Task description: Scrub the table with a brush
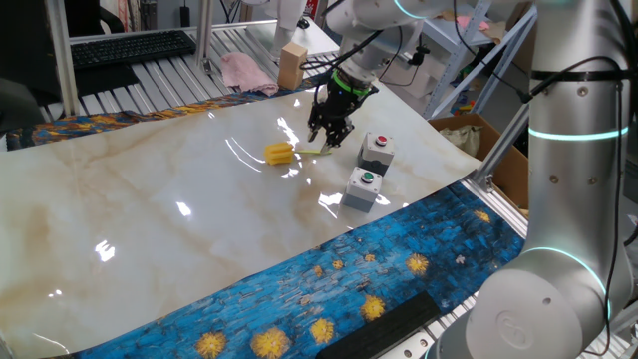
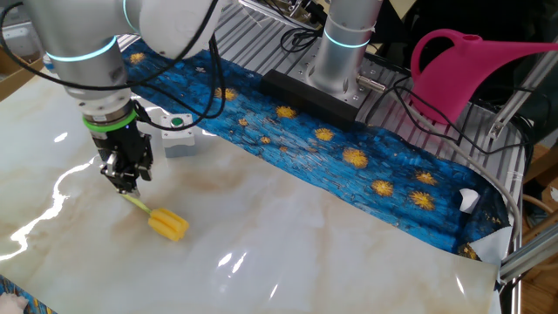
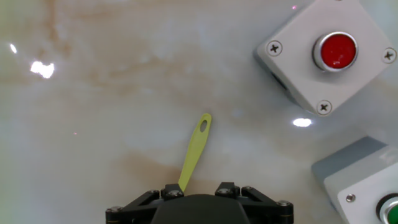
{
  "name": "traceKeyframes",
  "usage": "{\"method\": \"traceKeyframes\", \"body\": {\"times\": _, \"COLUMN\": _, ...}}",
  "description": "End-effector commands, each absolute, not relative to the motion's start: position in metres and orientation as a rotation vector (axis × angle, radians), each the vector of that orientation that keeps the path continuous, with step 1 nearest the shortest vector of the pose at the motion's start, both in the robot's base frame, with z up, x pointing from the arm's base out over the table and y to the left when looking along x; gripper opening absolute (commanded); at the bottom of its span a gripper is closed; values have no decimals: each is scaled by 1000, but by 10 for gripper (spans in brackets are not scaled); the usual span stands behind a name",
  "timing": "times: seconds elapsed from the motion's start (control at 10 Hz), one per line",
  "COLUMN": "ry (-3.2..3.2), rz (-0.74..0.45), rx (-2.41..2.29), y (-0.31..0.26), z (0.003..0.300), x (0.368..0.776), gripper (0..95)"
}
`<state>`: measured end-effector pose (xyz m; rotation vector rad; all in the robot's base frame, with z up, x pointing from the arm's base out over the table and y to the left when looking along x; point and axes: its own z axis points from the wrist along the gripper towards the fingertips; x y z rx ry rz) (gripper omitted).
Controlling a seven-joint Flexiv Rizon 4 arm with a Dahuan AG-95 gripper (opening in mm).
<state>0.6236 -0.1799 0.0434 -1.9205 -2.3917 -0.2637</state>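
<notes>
The brush lies low on the cream marble table (image 1: 150, 199). Its yellow head (image 1: 280, 154) rests on the top, and it also shows in the other fixed view (image 2: 167, 224). The thin yellow-green handle (image 3: 194, 151) runs from the head up under my gripper (image 1: 327, 138), whose fingers hang open above the handle. In the hand view the handle's free end with its hole sticks out ahead of the hand. The fingertips and the brush head are hidden there.
Two grey button boxes stand just right of the gripper, one with a red button (image 1: 377, 150) and one with a green button (image 1: 364, 188). A blue cloth with yellow swirls (image 1: 349, 279) borders the table's near edge. A pink watering can (image 2: 471, 65) stands off the table.
</notes>
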Motion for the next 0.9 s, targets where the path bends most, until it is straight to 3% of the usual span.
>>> {"method": "traceKeyframes", "body": {"times": 0.1, "ry": -2405, "rz": -248, "rx": -1916, "y": -179, "z": 40, "x": 623, "gripper": 380}}
{"method": "traceKeyframes", "body": {"times": 0.9, "ry": -2430, "rz": -228, "rx": -1926, "y": -172, "z": 24, "x": 627, "gripper": 380}}
